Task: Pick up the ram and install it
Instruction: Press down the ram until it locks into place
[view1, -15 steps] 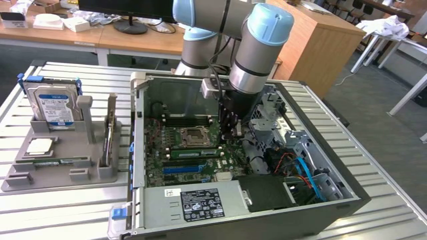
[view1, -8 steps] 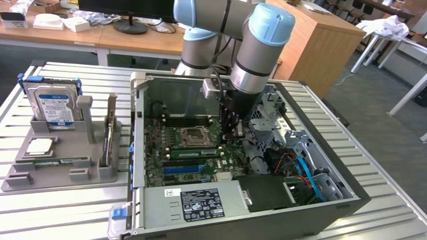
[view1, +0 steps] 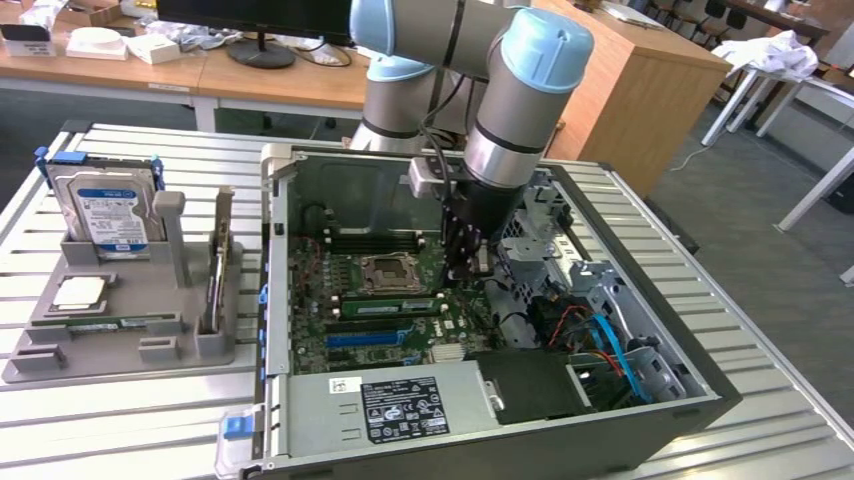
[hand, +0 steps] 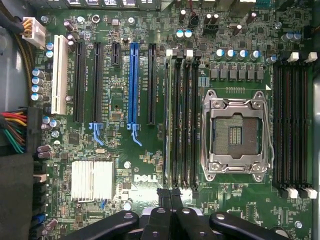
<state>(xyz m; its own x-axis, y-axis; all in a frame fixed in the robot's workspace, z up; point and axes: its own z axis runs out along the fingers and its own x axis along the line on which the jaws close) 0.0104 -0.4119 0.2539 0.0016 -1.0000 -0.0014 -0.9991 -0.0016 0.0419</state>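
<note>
Wrist view puts the gripper (hand: 170, 192) low over the motherboard (hand: 125, 150), its two black fingertips (hand: 163, 194) pressed together with nothing visible between them, so it is clenched and not carrying anything I can make out. Directly in line with those tips runs the ram (hand: 169, 115), standing on edge in the outermost slot of the bank of four beside the processor socket (hand: 235, 132). The nearer end of the stick lies just ahead of the fingertips; whether they touch it I cannot tell.

From the exterior view the arm reaches down into the open computer case (view1: 667, 405), and the gripper (view1: 463, 270) hangs just beside the end of the ram (view1: 387, 305), which shows as a green strip with a pale label, seated level just in front of the socket (view1: 387, 270). A blue slot (view1: 363, 338) lies a little further out.

Well apart, toward the exterior view's left, a grey holder (view1: 120, 345) sits on the slatted surface (view1: 134, 420) with a hard drive (view1: 110, 215) standing in it.
</note>
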